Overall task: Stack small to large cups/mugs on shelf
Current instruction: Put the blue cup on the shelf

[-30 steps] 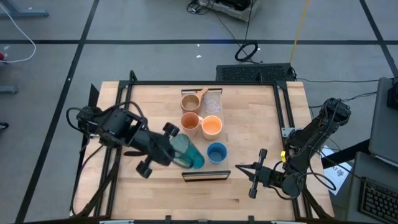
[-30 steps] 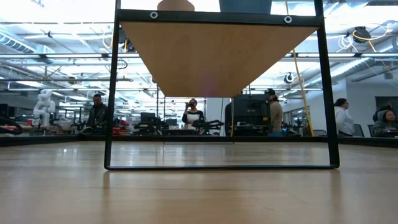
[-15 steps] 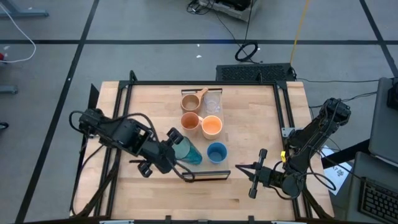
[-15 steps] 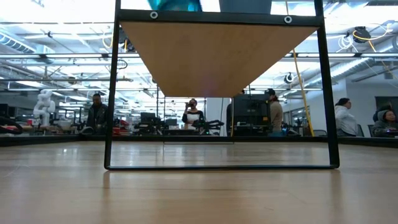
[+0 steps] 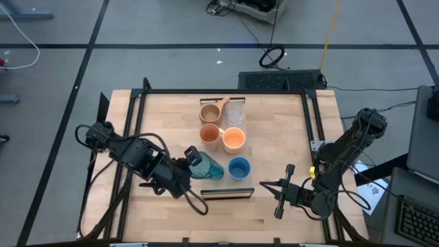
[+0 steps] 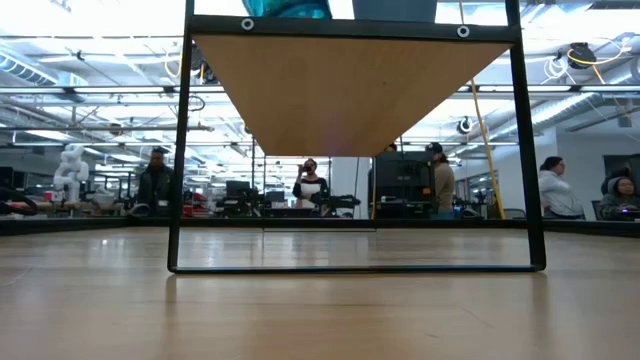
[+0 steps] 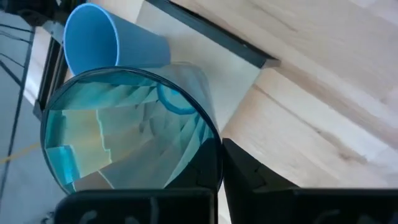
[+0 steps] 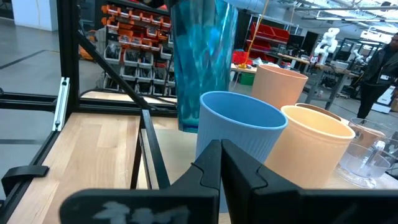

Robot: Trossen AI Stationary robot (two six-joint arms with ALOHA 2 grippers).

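My left gripper is shut on the tall teal tumbler and holds it over the left end of the shelf. In the low view a strip of the tumbler shows above the shelf's front edge. I cannot tell whether the two touch. The blue cup stands just right of the tumbler. Behind them stand the small orange cup, the orange handled mug, the tan handled mug and the clear glass cup. My right gripper waits, shut, near the table's right near corner. My left gripper holds the teal tumbler by its open rim, coming from above and pointing down into the mouth. One finger lies outside the wall. The other finger shows inside the mouth. The tumbler hangs tilted below the fingers.
A black metal frame runs around the table top and along both sides. The blue cup stands close beside the hanging tumbler. Bare wood lies right of the cups. People stand in the room beyond the table.
My left gripper has moved down and slightly toward the near edge, carrying the teal tumbler. In the low view the tumbler has come into sight above the shelf's edge and covered a tan cup seen there before. My right arm has kept still.
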